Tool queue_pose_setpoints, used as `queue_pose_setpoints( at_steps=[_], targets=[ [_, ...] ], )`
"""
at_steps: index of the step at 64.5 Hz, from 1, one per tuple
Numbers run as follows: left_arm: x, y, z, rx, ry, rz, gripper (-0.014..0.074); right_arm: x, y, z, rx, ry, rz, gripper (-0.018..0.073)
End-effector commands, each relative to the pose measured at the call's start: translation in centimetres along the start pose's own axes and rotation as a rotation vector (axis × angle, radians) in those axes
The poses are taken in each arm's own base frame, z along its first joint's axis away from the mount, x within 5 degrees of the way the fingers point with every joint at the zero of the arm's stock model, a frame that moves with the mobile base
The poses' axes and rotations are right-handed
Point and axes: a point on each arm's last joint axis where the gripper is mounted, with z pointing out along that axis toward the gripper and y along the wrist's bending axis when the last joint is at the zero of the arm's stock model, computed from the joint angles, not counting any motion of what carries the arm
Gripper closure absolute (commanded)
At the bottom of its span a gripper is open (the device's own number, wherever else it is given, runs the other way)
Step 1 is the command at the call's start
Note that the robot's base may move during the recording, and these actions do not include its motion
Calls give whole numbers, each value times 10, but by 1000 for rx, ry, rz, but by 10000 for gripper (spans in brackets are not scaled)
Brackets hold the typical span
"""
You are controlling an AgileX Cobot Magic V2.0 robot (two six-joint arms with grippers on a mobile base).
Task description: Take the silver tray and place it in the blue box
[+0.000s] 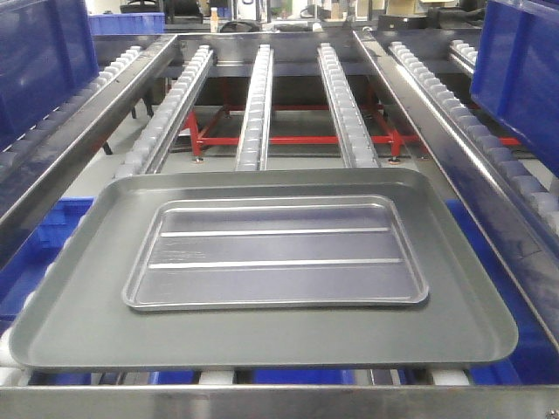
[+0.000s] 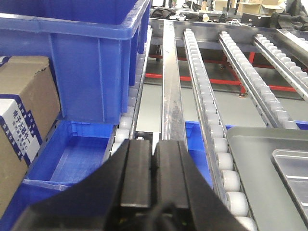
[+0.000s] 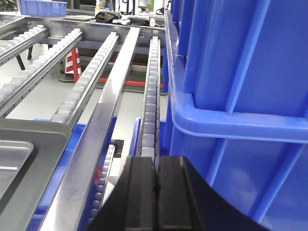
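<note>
The silver tray [image 1: 275,253], shiny with two long ridges, lies flat inside a larger dark-grey tray [image 1: 262,336] on the roller rails. Its corner shows at the right of the left wrist view [image 2: 294,169] and at the left of the right wrist view [image 3: 12,159]. A blue box [image 2: 86,62] stands to the left of the rails, and another blue box [image 3: 240,72] to the right. My left gripper [image 2: 154,144] is shut and empty, left of the trays. My right gripper [image 3: 156,161] is shut and empty beside the right box. Neither gripper shows in the front view.
Roller rails [image 1: 258,105] and steel guide bars [image 2: 172,86] run away from me. A cardboard carton [image 2: 24,125] sits at far left, by a lower blue bin [image 2: 72,154]. Red frame bars [image 1: 288,140] cross below the rails.
</note>
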Motion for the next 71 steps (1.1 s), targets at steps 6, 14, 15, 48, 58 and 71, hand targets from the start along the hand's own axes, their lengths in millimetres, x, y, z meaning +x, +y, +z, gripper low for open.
queue_pose_setpoints(
  at_steps=[6, 14, 15, 48, 58, 71],
  targets=[
    [-10, 0, -2, -1, -111, -7, 693, -8, 0, -2, 8, -104, -9, 502],
    [-10, 0, -2, -1, -111, -7, 693, -8, 0, -2, 8, -104, -9, 502],
    [-10, 0, -2, -1, -111, -7, 693, -8, 0, -2, 8, -104, -9, 502],
    [-47, 0, -10, 1, -336, -123, 693, -43, -2, -9, 6, -312, 76, 502],
    [-108, -8, -18, 27, -218, -22, 692, -104, -4, -22, -8, -351, 109, 502],
    [-169, -18, -7, 101, -24, -17, 649, -161, -3, -4, -59, -140, 114, 446]
  ],
)
